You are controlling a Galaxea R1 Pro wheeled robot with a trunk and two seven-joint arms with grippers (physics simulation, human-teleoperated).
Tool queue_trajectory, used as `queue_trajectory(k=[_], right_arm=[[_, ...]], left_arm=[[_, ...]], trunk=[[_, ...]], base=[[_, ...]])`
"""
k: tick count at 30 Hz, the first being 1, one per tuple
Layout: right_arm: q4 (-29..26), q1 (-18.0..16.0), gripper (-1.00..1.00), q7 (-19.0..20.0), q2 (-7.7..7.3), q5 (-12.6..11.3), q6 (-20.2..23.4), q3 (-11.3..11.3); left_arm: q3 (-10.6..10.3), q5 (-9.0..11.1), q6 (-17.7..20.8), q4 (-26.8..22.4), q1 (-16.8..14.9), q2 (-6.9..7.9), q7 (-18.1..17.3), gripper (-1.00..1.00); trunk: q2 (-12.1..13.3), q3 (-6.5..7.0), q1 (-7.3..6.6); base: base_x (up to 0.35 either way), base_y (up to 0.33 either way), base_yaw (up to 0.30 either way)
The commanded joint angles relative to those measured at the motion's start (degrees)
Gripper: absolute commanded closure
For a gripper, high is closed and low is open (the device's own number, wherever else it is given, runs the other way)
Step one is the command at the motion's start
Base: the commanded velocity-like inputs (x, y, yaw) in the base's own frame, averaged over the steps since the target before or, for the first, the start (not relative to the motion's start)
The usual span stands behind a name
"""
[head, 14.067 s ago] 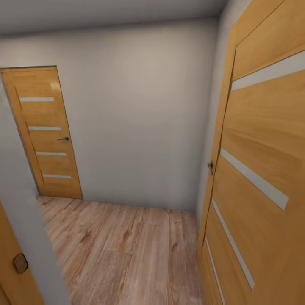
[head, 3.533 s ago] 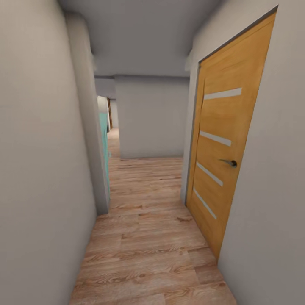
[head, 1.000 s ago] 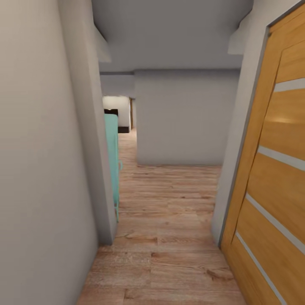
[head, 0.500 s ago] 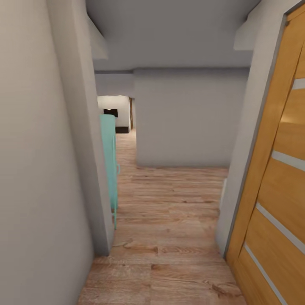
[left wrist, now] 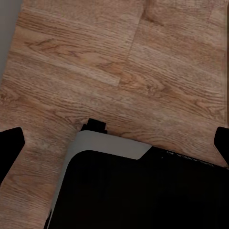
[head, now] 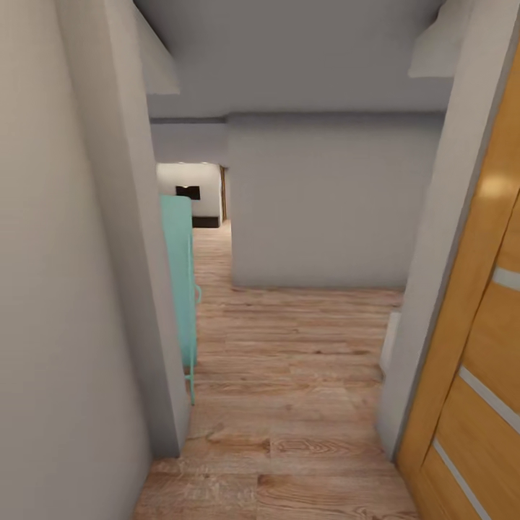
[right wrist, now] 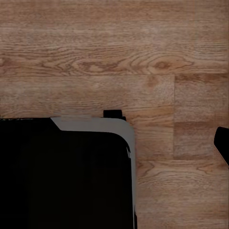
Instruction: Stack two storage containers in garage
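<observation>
I am looking down a narrow hallway with a light wood-plank floor (head: 289, 375). A pale grey wall (head: 65, 289) runs close along my left and ends at a corner; just past that corner stands a turquoise piece of furniture (head: 180, 282) on thin legs, seen edge-on, so I cannot tell what it is. On my right, near, is an orange-wood door (head: 477, 361) with pale stripes, set in a grey frame. Straight ahead, far, a plain grey wall block (head: 325, 202) closes the passage, and to its left an opening leads on to a brighter room (head: 191, 191) with a dark rectangle on its back wall.

From the left wrist I see the plank floor below, the robot's black base with its pale grey edge (left wrist: 114, 145), and the dark fingertips (left wrist: 10, 148) of the left gripper (left wrist: 114, 145) at opposite edges of the picture, spread wide with nothing between them. From the right wrist I see the same planks and base corner (right wrist: 95, 125); one dark fingertip (right wrist: 222, 143) of the right gripper shows at the edge, so I cannot tell how far it is spread.

The two storage containers are nowhere in my cameras.
</observation>
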Motion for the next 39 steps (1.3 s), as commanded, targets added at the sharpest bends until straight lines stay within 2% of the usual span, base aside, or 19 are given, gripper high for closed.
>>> queue_trajectory(k=[1, 39], right_arm=[[0.2, -0.1, -1.0, 0.2, 0.04, -0.5, -0.3, 0.5], [0.2, -0.1, -1.0, 0.1, 0.07, -0.6, 0.0, 0.5]], left_arm=[[-0.5, 0.4, -0.1, 0.0, 0.0, -0.01, 0.1, -1.0], [-0.5, 0.4, -0.1, 0.0, 0.0, -0.04, 0.1, -1.0]], trunk=[[-0.1, -0.08, 0.04], [-0.1, -0.08, 0.04]], base=[[0.322, 0.0, 0.0], [0.322, 0.0, 0.0]])
